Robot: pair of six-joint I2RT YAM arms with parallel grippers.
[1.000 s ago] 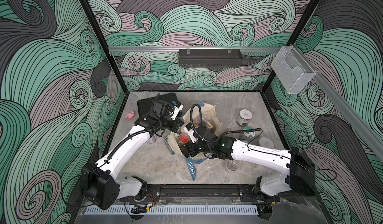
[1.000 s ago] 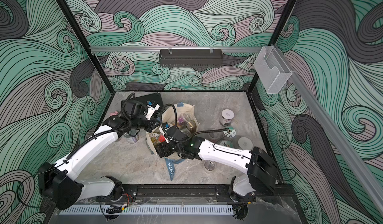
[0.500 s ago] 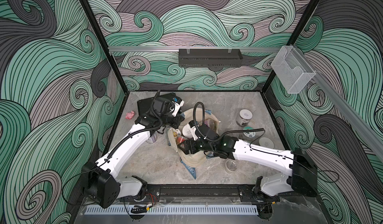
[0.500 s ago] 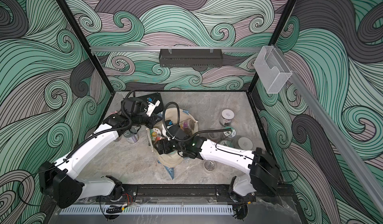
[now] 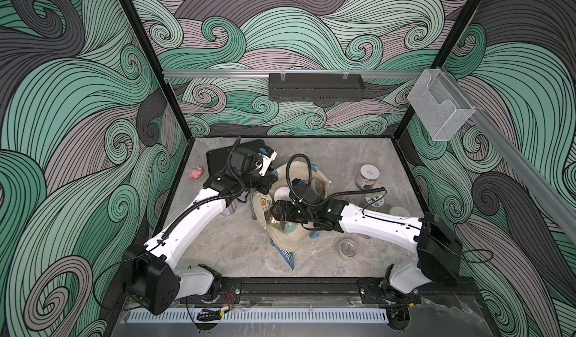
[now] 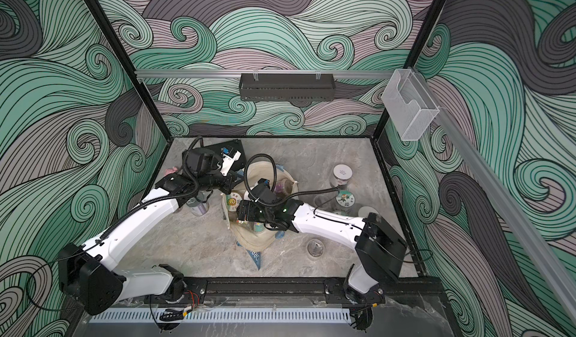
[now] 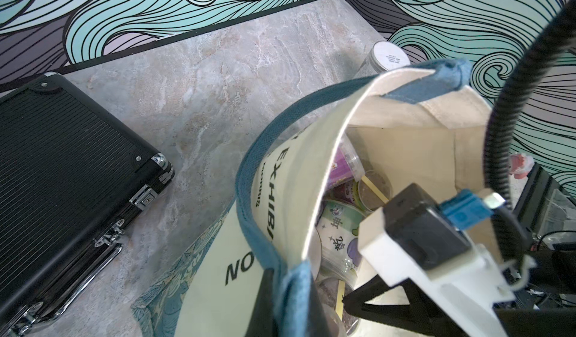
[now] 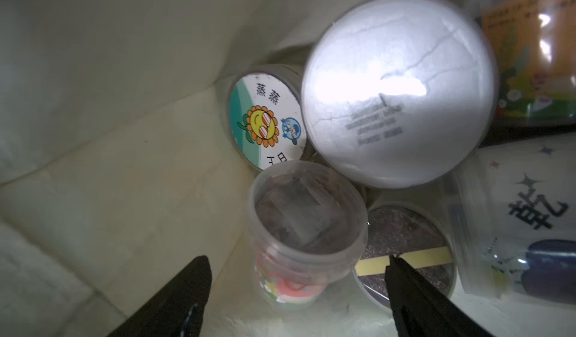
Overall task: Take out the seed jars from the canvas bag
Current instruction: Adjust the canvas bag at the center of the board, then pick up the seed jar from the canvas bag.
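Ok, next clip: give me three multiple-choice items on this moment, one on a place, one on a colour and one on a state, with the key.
1. Where is the right gripper?
A. Inside the cream canvas tote bag
B. Outside it, on its left
C. Outside it, high above it

2. What colour are the tote bag's straps?
A. Red
B. Blue
C. Black

3. How do the right gripper's jaws stand?
A. Shut, empty
B. Open, either side of the small clear plastic jar
C. Shut on the bag's rim

Key:
1 A: the right wrist view shows canvas walls around the gripper.
2 B: the left wrist view shows blue webbing along the rim.
3 B: the black fingertips stand apart with the jar between them.
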